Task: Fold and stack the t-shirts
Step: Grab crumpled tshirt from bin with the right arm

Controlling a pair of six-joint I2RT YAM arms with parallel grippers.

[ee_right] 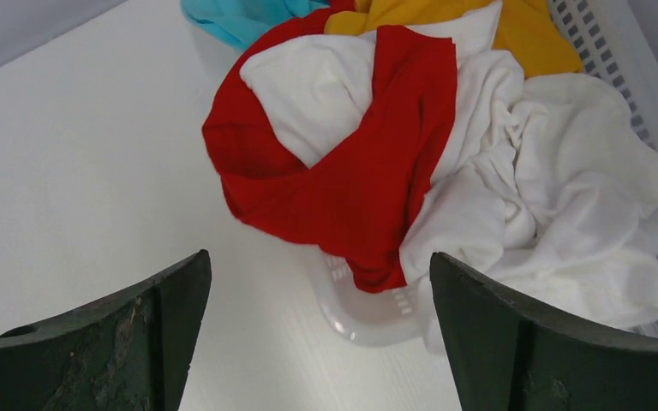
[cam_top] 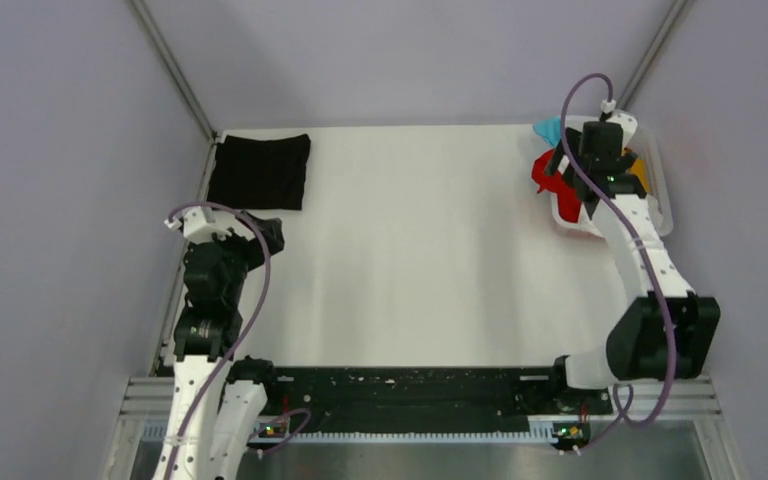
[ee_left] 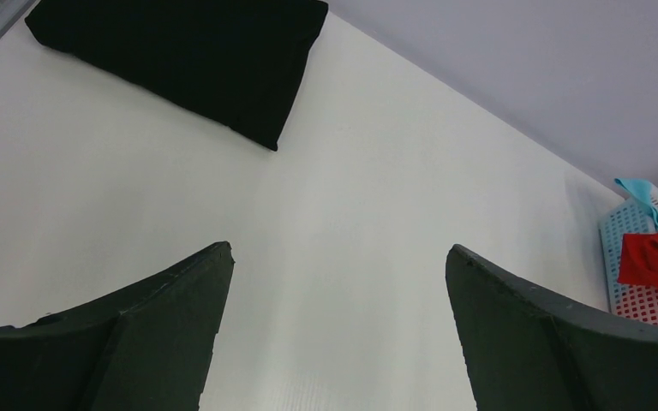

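A black t-shirt [cam_top: 260, 170] [ee_left: 188, 60] lies folded flat at the table's far left corner. At the far right, a red t-shirt [ee_right: 351, 171] [cam_top: 543, 172] spills over the corner of the white basket [ee_right: 368, 317], on top of crumpled white t-shirts [ee_right: 557, 188]. An orange one [ee_right: 523, 26] and a teal one [ee_right: 231, 17] lie behind them. My right gripper [ee_right: 319, 257] [cam_top: 568, 175] hovers open over the basket's near left corner, holding nothing. The left gripper [ee_left: 338, 250] [cam_top: 272, 236] is open and empty above bare table, a little nearer than the black shirt.
The white table [cam_top: 410, 250] is bounded by grey walls at the back and both sides. The basket [cam_top: 665, 190] sits against the right wall. A black rail [cam_top: 400, 390] with both arm bases runs along the near edge.
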